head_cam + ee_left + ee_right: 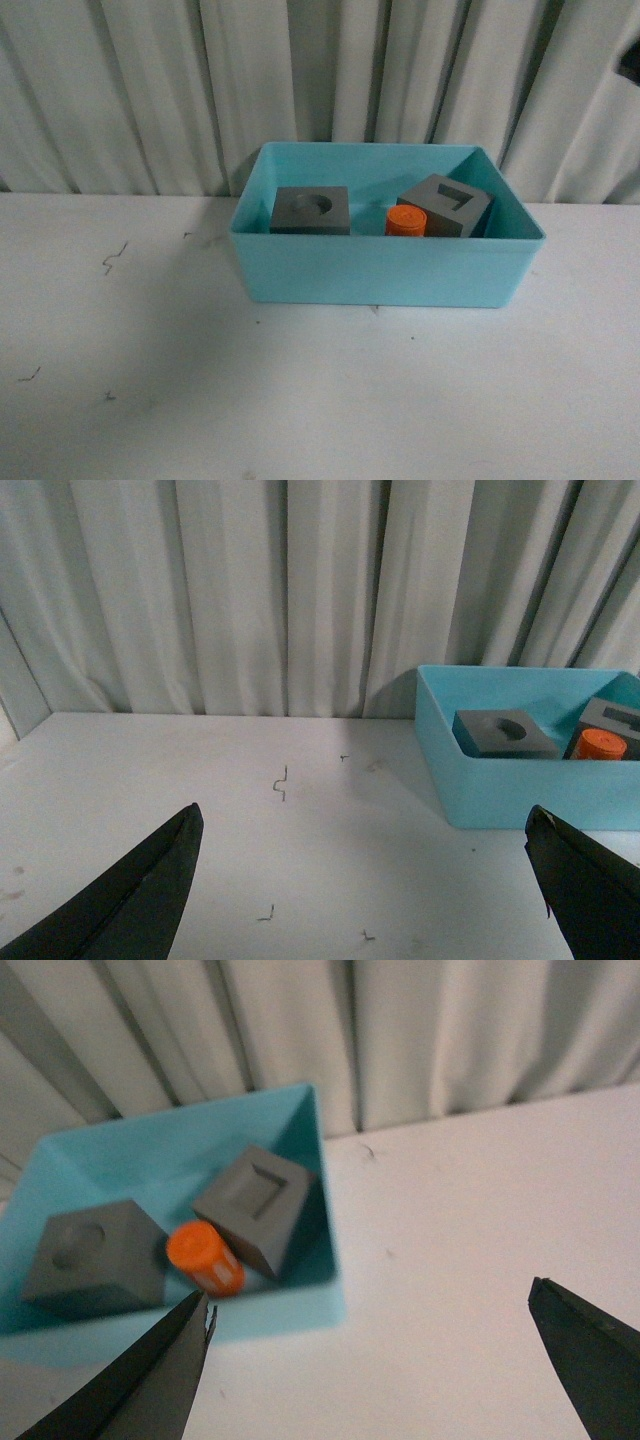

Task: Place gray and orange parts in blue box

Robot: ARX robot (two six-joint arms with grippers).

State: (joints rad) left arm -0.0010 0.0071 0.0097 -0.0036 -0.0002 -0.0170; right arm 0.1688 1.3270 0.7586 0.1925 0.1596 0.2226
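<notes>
Inside the blue box [385, 270] lie all three parts. Toward its left end sits a matte gray cube [311, 210] whose top face carries a round recess. Toward its right end a second gray cube [445, 206], with a rectangular recess, sits turned so that one corner faces forward, and it looks tilted. Between them, just beside the second cube, is the smaller orange cylinder [406, 222], smooth and bright; the right wrist view shows it standing on its end with pale markings too blurred to read.

The box is a light turquoise plastic tub, rectangular, with smooth walls and a thin rimmed edge. It stands near the far edge of the surface [150, 390], a little right of its middle, its long side facing the robot. That surface is plain white and matte, flecked with a few small dark scratches. Behind its far edge hangs a pale curtain [140, 90] in soft vertical folds.

Only a dark bit of the right arm shows in the front view, at its upper right edge. In the left wrist view the left hand [365, 900] is released, its dark tapered fingers [130, 905] wide apart over bare surface, the box off to one side. In the right wrist view the right hand [375, 1365] is likewise spread wide and holds nothing, one finger [140, 1385] near the box's front wall.
</notes>
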